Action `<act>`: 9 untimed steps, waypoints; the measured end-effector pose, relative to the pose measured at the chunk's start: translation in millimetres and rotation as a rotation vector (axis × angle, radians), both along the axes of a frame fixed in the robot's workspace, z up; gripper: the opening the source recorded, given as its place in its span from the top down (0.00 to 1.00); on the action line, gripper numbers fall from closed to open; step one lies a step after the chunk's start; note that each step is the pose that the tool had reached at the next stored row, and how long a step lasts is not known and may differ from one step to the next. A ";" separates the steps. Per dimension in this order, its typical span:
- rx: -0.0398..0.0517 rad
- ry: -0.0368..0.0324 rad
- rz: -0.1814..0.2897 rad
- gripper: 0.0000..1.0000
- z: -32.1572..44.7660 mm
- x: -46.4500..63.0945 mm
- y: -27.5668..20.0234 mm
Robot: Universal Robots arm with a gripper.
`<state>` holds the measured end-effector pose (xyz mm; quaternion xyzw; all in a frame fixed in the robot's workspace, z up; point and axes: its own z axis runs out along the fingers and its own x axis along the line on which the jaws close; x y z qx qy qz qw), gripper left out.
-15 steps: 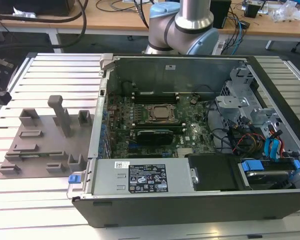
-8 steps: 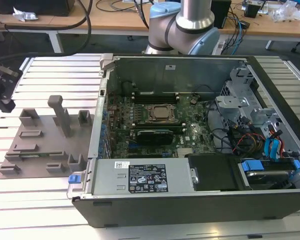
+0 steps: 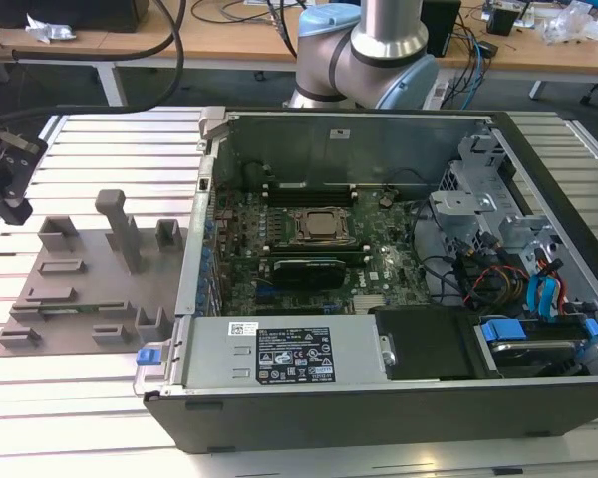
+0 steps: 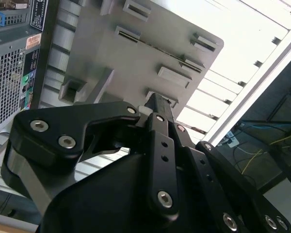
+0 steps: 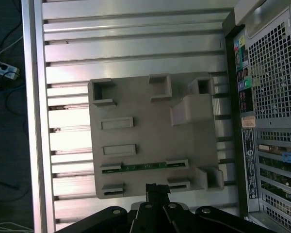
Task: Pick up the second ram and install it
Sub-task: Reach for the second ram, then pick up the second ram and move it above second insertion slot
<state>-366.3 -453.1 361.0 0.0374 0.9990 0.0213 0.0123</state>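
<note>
Gripper (image 5: 157, 190) well away from the second ram (image 5: 145, 166), not touching it.

I cannot tell if the jaws are wide or narrow. The thin green stick sits in a slot of the gray holder tray (image 5: 150, 111), which lies on the table (image 3: 100, 428). In the exterior view the tray is at nine o'clock from the open computer case (image 3: 379, 423), and the gripper is at ten o'clock from the tray. To do this well, I think the jaws should come straight down over the middle of the stick, pinch its long sides, and lift straight up so it does not catch on the tray. Farther off, the power supply sticker (image 3: 299, 354) and the small colored stickers (image 5: 241, 53) on the case have print too tiny to read.
</note>
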 end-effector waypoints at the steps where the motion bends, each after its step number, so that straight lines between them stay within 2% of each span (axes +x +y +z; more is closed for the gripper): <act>1: 0.0000 0.0000 0.000 0.90 0.0 0.0 0.0; 6: 0.0000 0.0000 0.001 0.90 0.0 0.1 0.0; 8: -0.0003 -0.0001 0.021 0.90 -0.1 0.1 0.0; 9: -0.0004 0.0000 0.045 0.90 0.0 0.1 0.0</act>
